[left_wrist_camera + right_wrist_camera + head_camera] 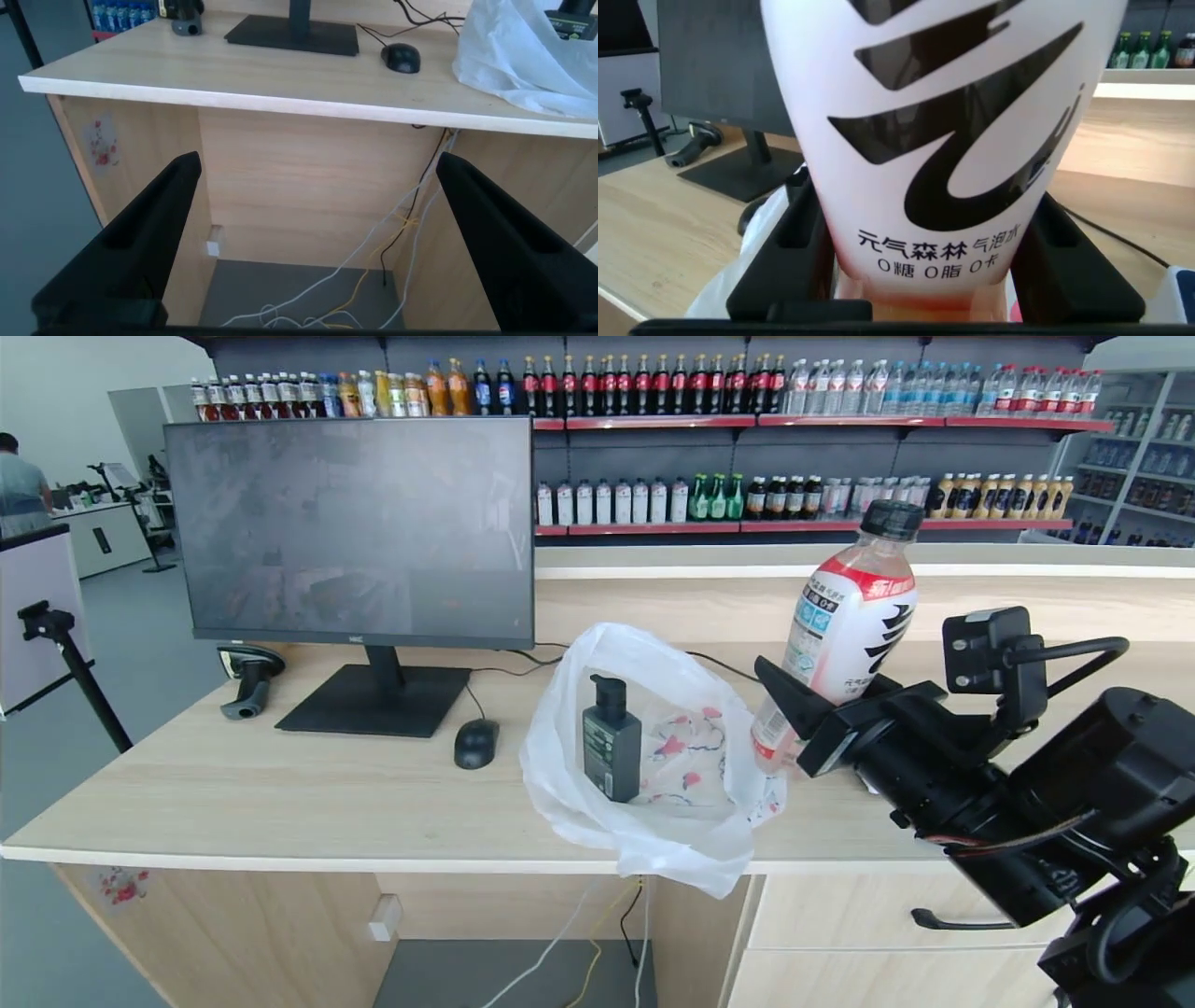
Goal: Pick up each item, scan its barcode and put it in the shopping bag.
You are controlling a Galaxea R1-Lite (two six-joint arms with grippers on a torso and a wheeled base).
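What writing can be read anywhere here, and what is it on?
"元气森林气泡水": on the bottle, seen in the right wrist view.
"0糖 0脂 0卡": just below that line, on the same bottle.
Too small to read: the badge on the monitor, the label on the pump bottle, and the labels on the shelf bottles.

My head looks down on the counter [280, 803], my left gripper's [322, 252] camera faces its edge from just above, my right gripper's [795, 721] hugs the bottle [943, 140]; all share the bag [653, 821].

The right arm [1074, 803] is matte black, built of chunky rounded segments, with thin red and white wires [1008, 840] along its wrist. A boxy black camera [992, 658] sits above it, trailing a looped black cable [1088, 649]. The left gripper [318, 163] has black, tapering wedge fingers [140, 233].
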